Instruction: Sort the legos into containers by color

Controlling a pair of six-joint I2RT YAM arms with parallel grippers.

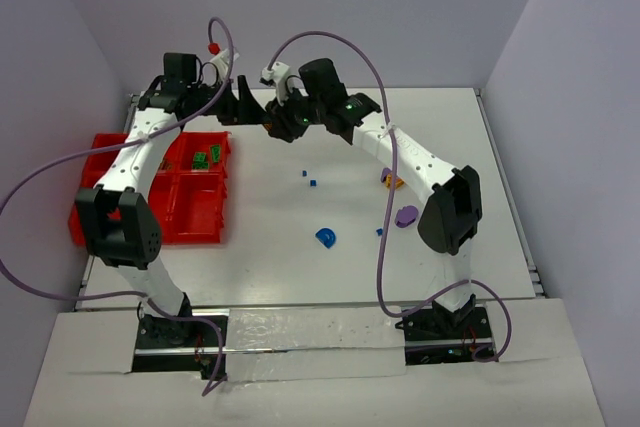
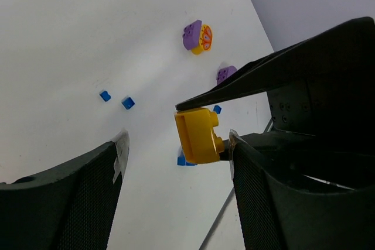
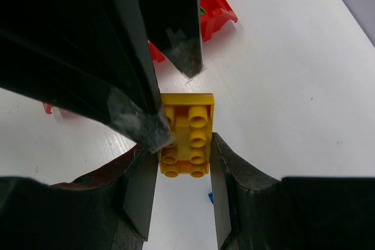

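So my right gripper point(image 3: 181, 151) is clamped on the yellow lego point(image 3: 188, 139), one finger pressed against each long side, studs facing the wrist cam. It's up off the table point(image 1: 280, 257), out toward the far side and just right of the red containers point(image 1: 190, 209). My left gripper point(image 2: 177, 143) is spread wide with the brick sitting between its fingers, close to one of them; can't tell if it touches. Green legos point(image 1: 203, 159) sit in a far compartment, while a blue arch point(image 1: 326, 238) and purple piece point(image 1: 407, 215) lie loose on the table.
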